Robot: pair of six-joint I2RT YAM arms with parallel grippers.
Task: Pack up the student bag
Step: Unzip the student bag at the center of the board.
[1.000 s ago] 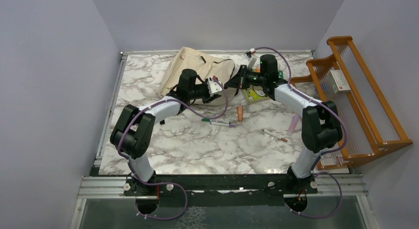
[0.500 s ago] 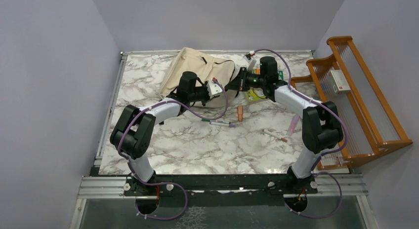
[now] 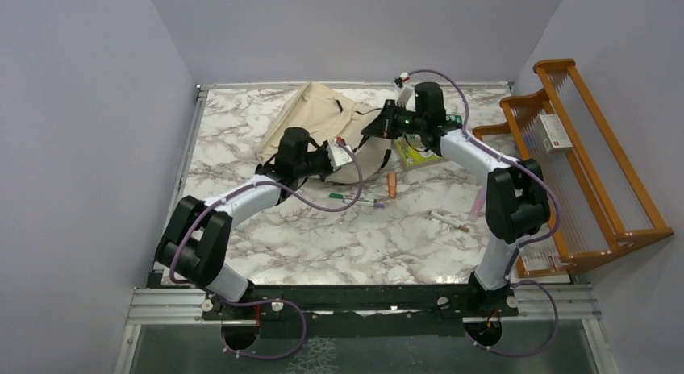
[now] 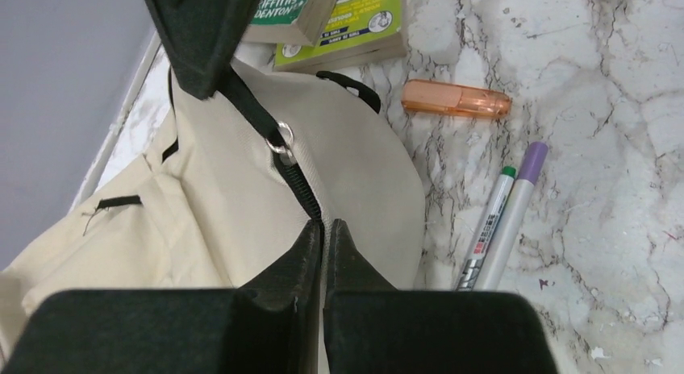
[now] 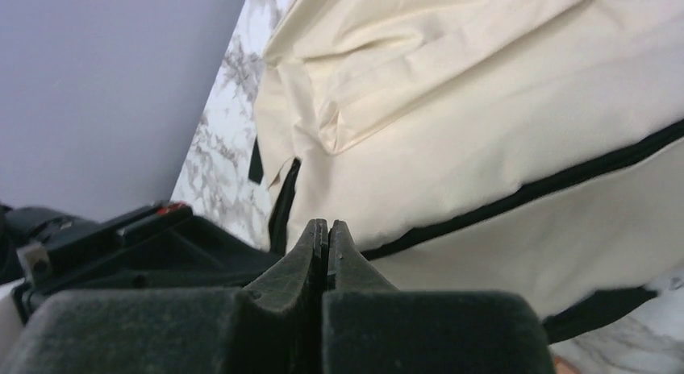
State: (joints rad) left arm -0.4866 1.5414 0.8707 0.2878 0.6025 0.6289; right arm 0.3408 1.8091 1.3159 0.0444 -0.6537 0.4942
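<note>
The student bag (image 4: 242, 189) is pinched by its trim in the left gripper (image 4: 324, 225). Pens (image 4: 500, 221) are seen rightward, a "DENTON" book (image 4: 286, 11) ahead. The right gripper (image 5: 327, 225) is clenched.

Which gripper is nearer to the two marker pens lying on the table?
Left. The left gripper is shut on the student bag's zipper edge just beside the pens; the right gripper grips the bag farther back, by the books.

Robotics lab cell, grey partition walls (image 3: 89, 148), marble-print table (image 3: 323, 245)
</note>
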